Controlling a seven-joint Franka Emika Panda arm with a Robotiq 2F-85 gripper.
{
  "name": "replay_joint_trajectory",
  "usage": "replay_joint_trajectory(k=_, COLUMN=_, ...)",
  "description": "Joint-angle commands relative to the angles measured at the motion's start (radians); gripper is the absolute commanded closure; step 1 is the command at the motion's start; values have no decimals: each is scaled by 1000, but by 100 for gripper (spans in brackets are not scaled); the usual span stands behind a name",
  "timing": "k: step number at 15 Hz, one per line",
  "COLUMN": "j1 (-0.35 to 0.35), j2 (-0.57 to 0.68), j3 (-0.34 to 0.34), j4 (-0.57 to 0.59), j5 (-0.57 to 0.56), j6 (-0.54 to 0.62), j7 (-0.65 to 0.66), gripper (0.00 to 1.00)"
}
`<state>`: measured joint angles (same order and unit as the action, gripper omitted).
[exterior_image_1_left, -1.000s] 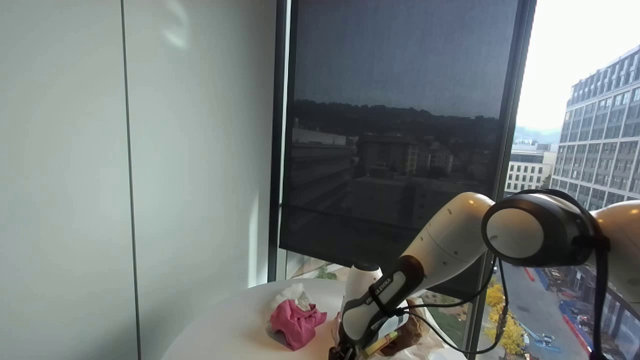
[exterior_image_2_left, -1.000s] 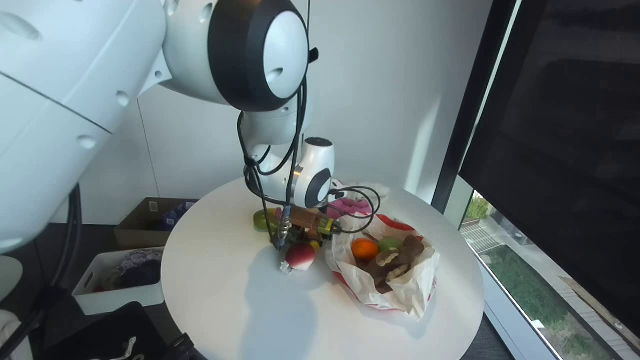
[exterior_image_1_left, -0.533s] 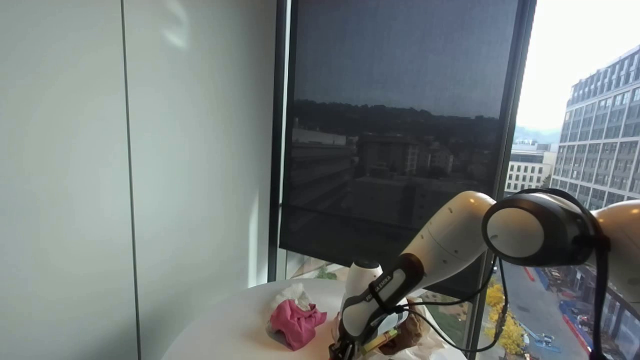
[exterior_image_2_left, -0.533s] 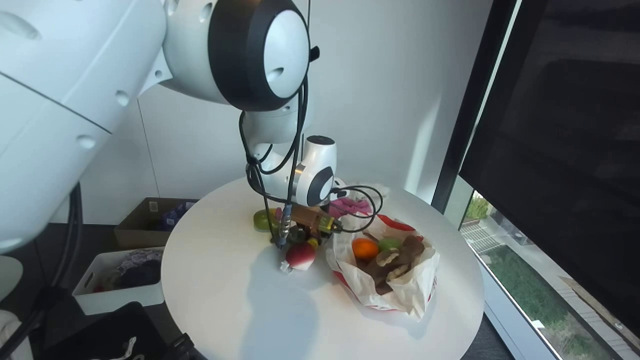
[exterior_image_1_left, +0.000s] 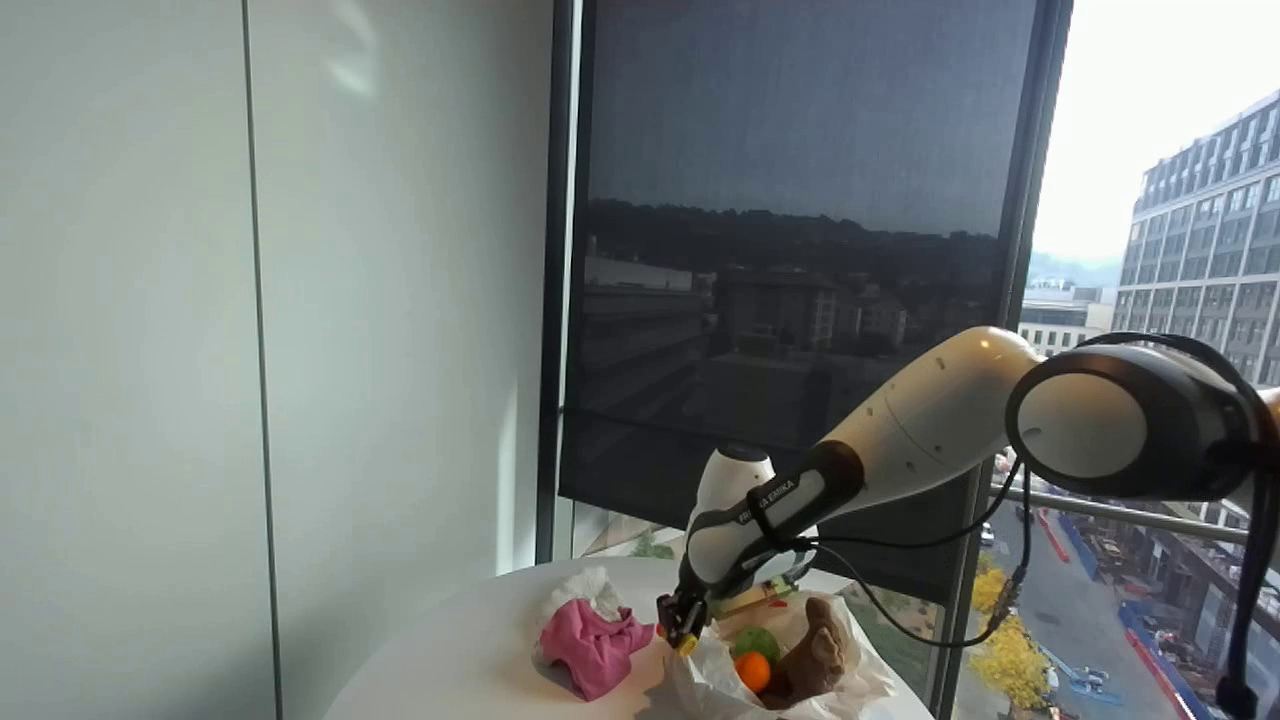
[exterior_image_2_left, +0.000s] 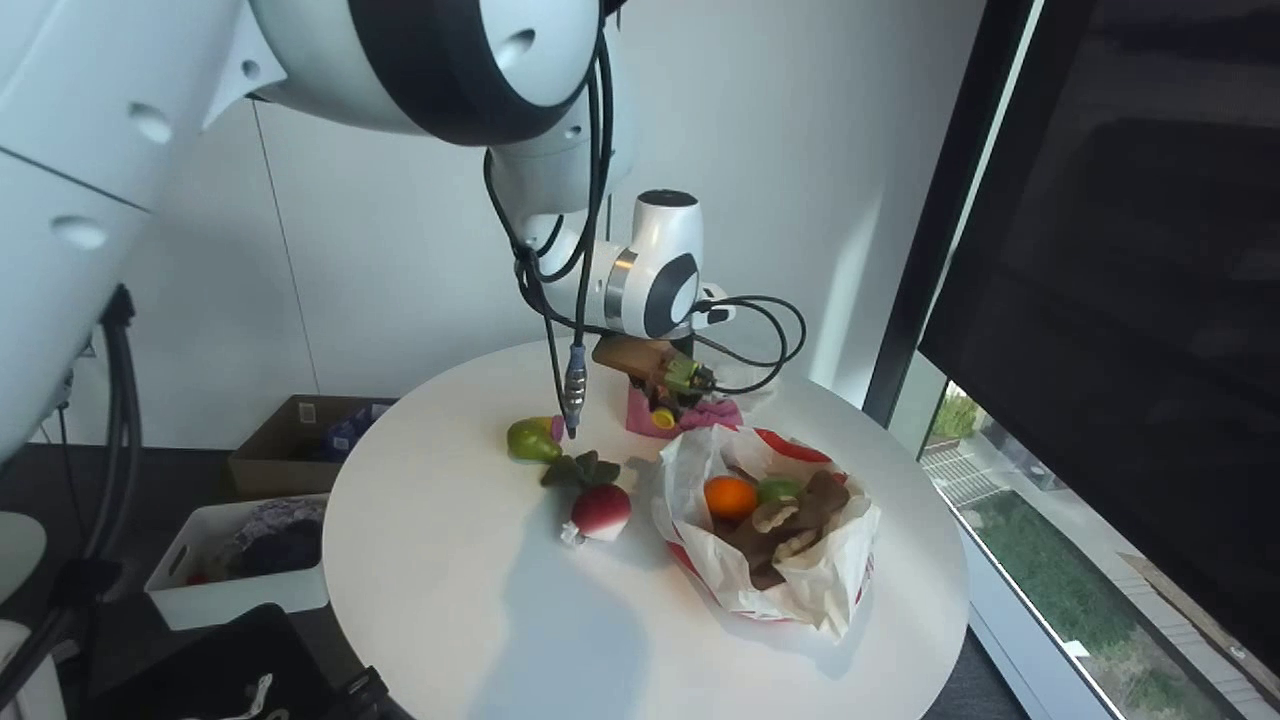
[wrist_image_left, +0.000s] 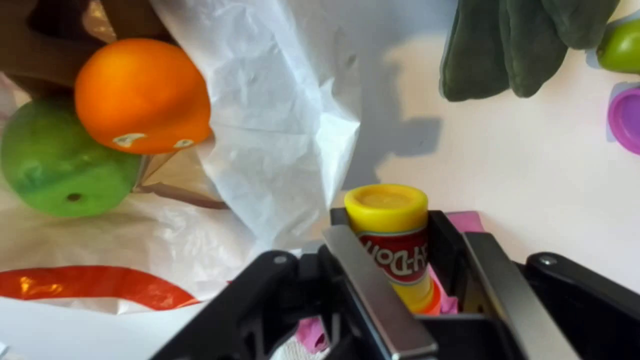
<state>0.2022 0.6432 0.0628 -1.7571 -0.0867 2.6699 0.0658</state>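
My gripper is shut on a small Play-Doh can with a yellow lid, a red label and an orange end. It holds the can above the table, beside a white plastic bag. In an exterior view the gripper is between the bag and a pink cloth. An orange and a green fruit lie in the bag, with a brown soft toy. A red and white toy radish with dark green leaves lies on the table.
A green pear-like fruit and a purple-lidded piece lie on the round white table. A white cloth lies behind the pink one. A white bin and a cardboard box stand on the floor. A window with a dark blind is close by.
In the last half second the arm has risen from beside the radish, carrying the can up and toward the pink cloth. The radish's leaves and the bag's contents now show more. Before that it barely moved.
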Motion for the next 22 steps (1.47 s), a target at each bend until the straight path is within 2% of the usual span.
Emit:
replay_joint_trajectory(k=1, j1=48, j2=-89, j3=-126, j4=-19, j5=-85, j6=-20, j7=102, gripper=83)
replay_joint_trajectory(k=3, j1=63, j2=-91, j3=-192, j4=-19, j5=-173, j6=-66, j7=135, gripper=83)
replay_joint_trajectory(k=5, j1=65, j2=-58, j3=-238, j4=-25, j5=-265, j6=-30, j7=149, gripper=83)
replay_joint_trajectory(k=9, j1=65, j2=36, j3=-284, j4=-19, j5=-375, j6=50, j7=167, gripper=83)
replay_joint_trajectory(k=12, j1=72, j2=92, j3=-280, j4=-8, j5=-391, j6=116, j7=150, gripper=83)
replay_joint_trajectory(k=16, j1=141, j2=136, j3=-335, j4=6, j5=-444, j6=242, j7=135, gripper=83)
replay_joint_trajectory(k=21, j1=160, j2=173, j3=-362, j4=16, j5=-416, j6=246, j7=113, gripper=83)
replay_joint_trajectory(k=22, j1=162, j2=177, j3=-369, j4=14, j5=-413, j6=243, j7=118, gripper=66)
